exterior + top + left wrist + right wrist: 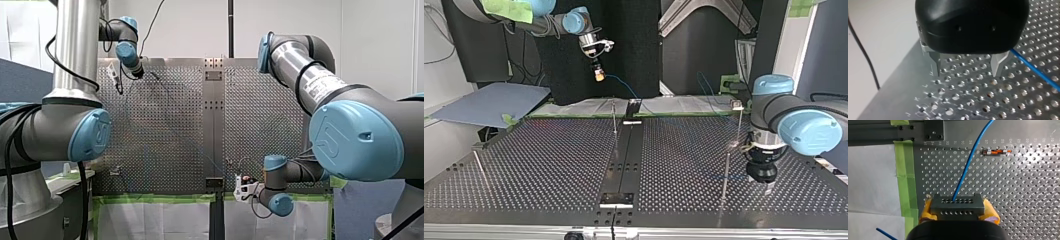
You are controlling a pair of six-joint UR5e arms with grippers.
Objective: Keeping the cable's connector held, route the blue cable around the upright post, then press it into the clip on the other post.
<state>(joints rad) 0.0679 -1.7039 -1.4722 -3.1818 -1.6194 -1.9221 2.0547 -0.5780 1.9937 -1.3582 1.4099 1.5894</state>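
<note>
Clamping the connector [957, 206] between yellow-padded fingers [927, 210], the right gripper [958, 211] sits at the edge of the tabletop [1023, 195], with the blue cable [968, 165] running off it. The left gripper [965, 67], fingers [936, 63] apart, hovers beside the cable. Routing seems unstarted; next it should grasp the cable and round the upright post [726, 172].

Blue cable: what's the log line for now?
right gripper shut on connector | left gripper open, low over table | cable beside left gripper, ungripped

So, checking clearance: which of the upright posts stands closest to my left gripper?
The post nearest the camera at the top view's right, just beside my left gripper; the post behind it and the others stand farther off.
</note>
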